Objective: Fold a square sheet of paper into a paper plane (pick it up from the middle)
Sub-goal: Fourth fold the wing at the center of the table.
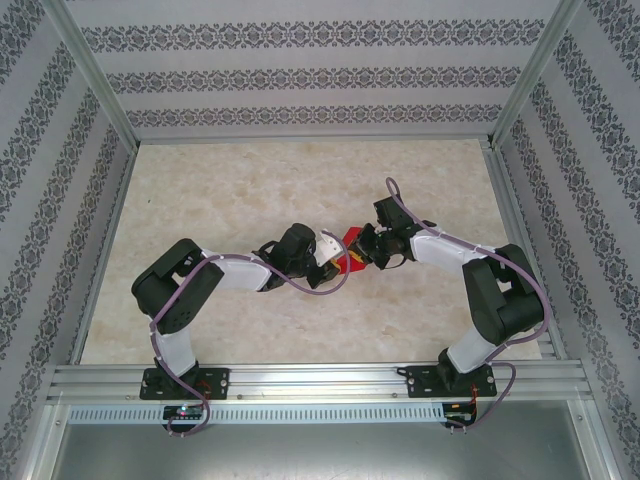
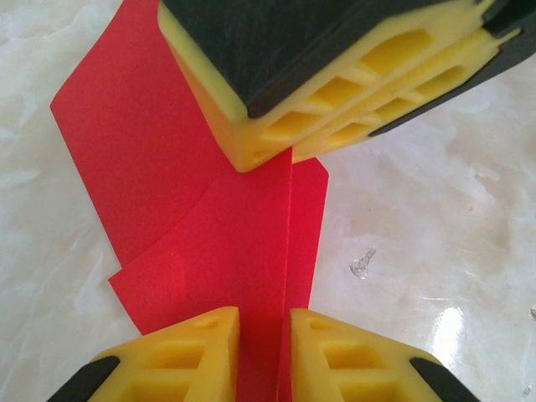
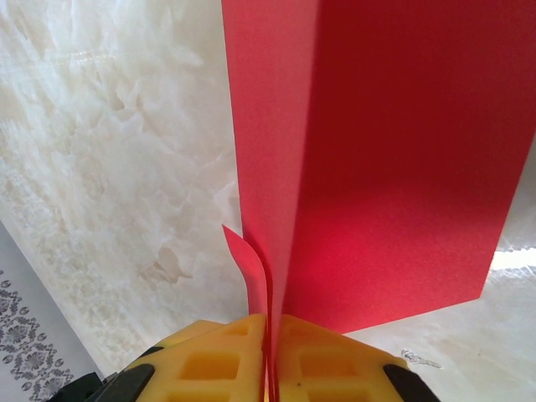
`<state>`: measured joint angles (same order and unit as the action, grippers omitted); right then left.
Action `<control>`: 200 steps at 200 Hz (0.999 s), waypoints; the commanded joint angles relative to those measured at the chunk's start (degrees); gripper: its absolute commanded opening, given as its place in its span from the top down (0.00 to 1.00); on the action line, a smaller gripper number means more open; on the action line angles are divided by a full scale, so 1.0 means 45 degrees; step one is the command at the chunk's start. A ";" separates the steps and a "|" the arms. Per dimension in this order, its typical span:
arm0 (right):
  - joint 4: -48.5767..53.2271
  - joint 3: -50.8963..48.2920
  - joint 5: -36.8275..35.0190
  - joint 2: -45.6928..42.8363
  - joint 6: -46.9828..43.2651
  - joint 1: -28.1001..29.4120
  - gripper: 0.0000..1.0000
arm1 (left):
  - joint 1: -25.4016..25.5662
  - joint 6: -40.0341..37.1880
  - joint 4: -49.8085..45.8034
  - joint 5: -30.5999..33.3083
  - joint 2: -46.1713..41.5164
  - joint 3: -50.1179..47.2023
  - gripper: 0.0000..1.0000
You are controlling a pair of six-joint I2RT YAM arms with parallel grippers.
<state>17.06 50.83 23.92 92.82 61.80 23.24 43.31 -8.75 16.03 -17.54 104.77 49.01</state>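
paper: red paper sheet (image 1: pixel 350 250) is held at the middle of the marble-look tabletop (image 1: pixel 250 190), between the two grippers, doubled along a centre ridge, layers standing close together.
left gripper (image 2: pixel 264 322): jaws are drawn in on the ridge, a narrow slot of red paper left between them; paper is judged not yet pinched.
right gripper (image 3: pixel 270 327): jaws are pressed together on the folded layers, one loose corner curled out beside them.
done: sheet is picked up off the table; a centre fold is judged started.
left: no pointed nose or wings are seen; nose folds, wing folds and crease pressing are judged outstanding.
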 commanded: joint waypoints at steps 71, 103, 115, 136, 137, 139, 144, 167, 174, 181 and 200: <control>0.0362 0.0201 -0.0059 -0.0543 -0.0850 -0.0378 0.51 | 0.0200 0.0711 0.0862 -0.0208 0.0467 0.0137 0.95; -0.0126 -0.0615 -0.0567 -0.1710 -0.2008 -0.0532 0.43 | 0.0037 0.2546 -0.0209 -0.0736 0.0454 0.0694 0.99; -0.0326 -0.0952 -0.0704 -0.2096 -0.2442 -0.0537 0.42 | -0.0102 0.3308 -0.0681 -0.1150 0.0533 0.0978 0.99; -0.0720 -0.1415 -0.0690 -0.2422 -0.3004 -0.0529 0.43 | -0.0334 0.4560 -0.0978 -0.1751 0.0697 0.1240 1.00; -0.0732 -0.1423 -0.0679 -0.2422 -0.3017 -0.0533 0.43 | -0.0350 0.4620 -0.0981 -0.1768 0.0709 0.1248 1.00; -0.0746 -0.1444 -0.0646 -0.2427 -0.3051 -0.0531 0.44 | -0.0362 0.4704 -0.0984 -0.1791 0.0728 0.1254 1.00; -0.0783 -0.1481 -0.0612 -0.2398 -0.3154 -0.0518 0.44 | -0.0428 0.4970 -0.0985 -0.1879 0.0745 0.1261 1.00; -0.0862 -0.1510 -0.0593 -0.2070 -0.3405 -0.0455 0.48 | -0.0743 0.5960 -0.0802 -0.2331 0.0846 0.1272 1.00; -0.0927 -0.1474 -0.0542 -0.1902 -0.3456 -0.0425 0.49 | -0.0831 0.6243 -0.0720 -0.2490 0.0894 0.1265 1.00; -0.0977 -0.1406 -0.0547 -0.1740 -0.3534 -0.0383 0.50 | -0.0925 0.6472 -0.0592 -0.2647 0.0943 0.1231 1.00; -0.0978 -0.1082 -0.0441 -0.1166 -0.3761 -0.0287 0.53 | -0.1096 0.6921 -0.0668 -0.2743 0.1105 0.1257 1.00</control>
<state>14.33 44.62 22.39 84.66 47.83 21.28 39.72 16.23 13.78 -26.83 108.14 53.69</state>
